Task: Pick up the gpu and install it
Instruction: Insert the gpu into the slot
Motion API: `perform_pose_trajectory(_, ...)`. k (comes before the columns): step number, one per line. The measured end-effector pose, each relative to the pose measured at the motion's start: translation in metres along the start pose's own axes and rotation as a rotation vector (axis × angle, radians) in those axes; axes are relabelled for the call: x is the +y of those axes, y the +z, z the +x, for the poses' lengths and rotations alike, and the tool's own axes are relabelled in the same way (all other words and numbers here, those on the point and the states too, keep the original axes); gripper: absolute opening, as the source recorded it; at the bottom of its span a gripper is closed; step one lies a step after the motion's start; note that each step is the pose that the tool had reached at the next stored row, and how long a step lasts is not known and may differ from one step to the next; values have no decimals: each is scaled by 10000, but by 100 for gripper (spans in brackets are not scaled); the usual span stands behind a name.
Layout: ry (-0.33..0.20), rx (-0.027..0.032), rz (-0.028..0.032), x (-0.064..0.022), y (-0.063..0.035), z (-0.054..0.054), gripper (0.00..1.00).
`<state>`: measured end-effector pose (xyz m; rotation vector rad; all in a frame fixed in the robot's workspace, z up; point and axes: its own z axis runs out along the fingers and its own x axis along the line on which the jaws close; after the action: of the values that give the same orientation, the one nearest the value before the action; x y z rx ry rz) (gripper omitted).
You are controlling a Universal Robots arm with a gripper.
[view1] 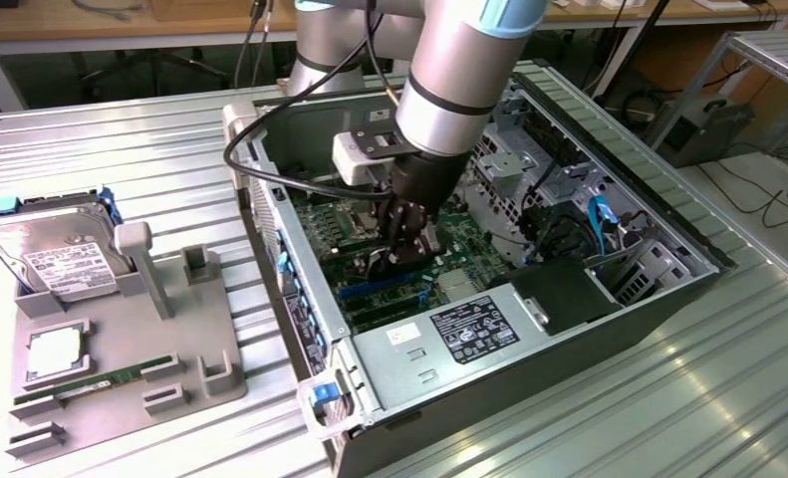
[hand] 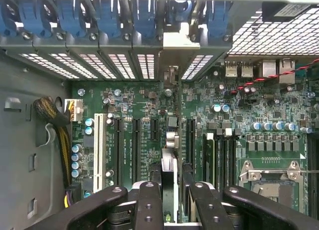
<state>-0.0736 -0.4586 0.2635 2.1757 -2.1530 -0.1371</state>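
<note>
My gripper reaches down into the open computer case, over the green motherboard. In the wrist view the gpu shows edge-on as a thin upright card between my two black fingers, which are shut on it. My gripper holds the card in line with a long expansion slot on the motherboard. The card's silver bracket end meets the perforated rear slot wall. Whether the card sits fully in the slot I cannot tell.
At the exterior view's left a grey holder carries a silver hard drive, a green memory stick and a square chip. Inside the case are a power supply, a drive cage, loose cables and an open processor socket.
</note>
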Motion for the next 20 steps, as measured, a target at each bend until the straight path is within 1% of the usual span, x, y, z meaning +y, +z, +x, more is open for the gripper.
perform_pose_trajectory(2, 12, 3, -53, -1, 23, 0, 26)
perform_pose_trajectory(3, 20, 6, -95, -3, 37, 1, 26)
perform_pose_trajectory(4, 25, 4, -117, -3, 47, 1, 26)
perform_pose_trajectory(6, 36, -5, -181, -7, 71, 0, 26)
perform_pose_trajectory(7, 45, -4, -222, -7, 79, 1, 26)
perform_pose_trajectory(8, 58, -4, -280, -8, 85, 1, 26)
perform_pose_trajectory(9, 69, -6, -314, -8, 88, 1, 26)
perform_pose_trajectory(10, 89, -8, -362, -9, 94, 1, 26)
perform_pose_trajectory(12, 125, -10, -429, -11, 113, 2, 26)
perform_pose_trajectory(15, 139, -14, -486, -19, 149, 2, 26)
perform_pose_trajectory(17, 140, -16, -509, -28, 150, 2, 26)
perform_pose_trajectory(19, 141, -16, -515, -31, 150, 2, 26)
perform_pose_trajectory(20, 142, -26, -513, -31, 146, 0, 26)
